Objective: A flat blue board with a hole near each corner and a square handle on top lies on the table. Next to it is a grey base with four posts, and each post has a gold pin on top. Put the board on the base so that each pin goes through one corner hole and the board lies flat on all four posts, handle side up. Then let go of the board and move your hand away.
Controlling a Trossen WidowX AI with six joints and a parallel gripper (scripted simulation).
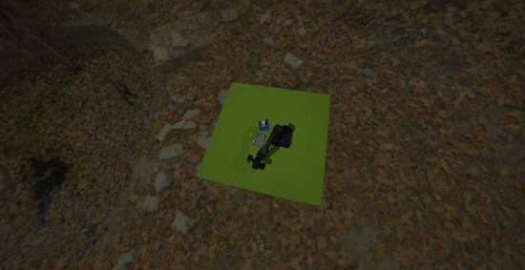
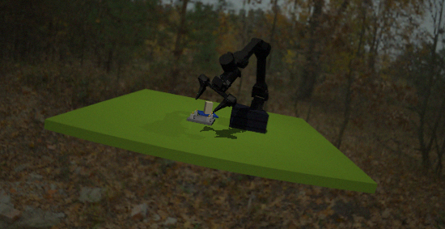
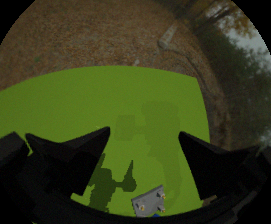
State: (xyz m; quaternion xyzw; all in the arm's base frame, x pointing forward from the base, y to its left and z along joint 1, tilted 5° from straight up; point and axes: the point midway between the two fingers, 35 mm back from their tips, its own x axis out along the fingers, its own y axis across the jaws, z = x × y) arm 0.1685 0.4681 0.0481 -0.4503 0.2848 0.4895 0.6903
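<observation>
The end effector [image 1: 256, 159] [image 2: 205, 105] [image 3: 144, 132] is released, fingers spread above the green worktop [image 1: 301, 175] [image 2: 121, 116] [image 3: 61, 100]; in the top view the grey base [image 1: 259, 139] [image 2: 201, 120] [image 3: 150, 202] lies left of the arm [image 1: 269, 145] [image 2: 260, 69], and the blue board [image 1: 263, 128] [image 2: 207, 114] sits just beyond it on the far side, handle [image 1: 263, 123] [image 2: 208, 107] up

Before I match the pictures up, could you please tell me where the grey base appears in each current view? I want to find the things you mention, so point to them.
Top: grey base [image 1: 259, 139] [image 2: 201, 120] [image 3: 150, 199] just left of and below centre.
Exterior: slightly left of centre.
Wrist: bottom edge, partly cut off.
Shared landmark: green tabletop [image 1: 296, 179] [image 2: 121, 128] [image 3: 86, 95].
</observation>
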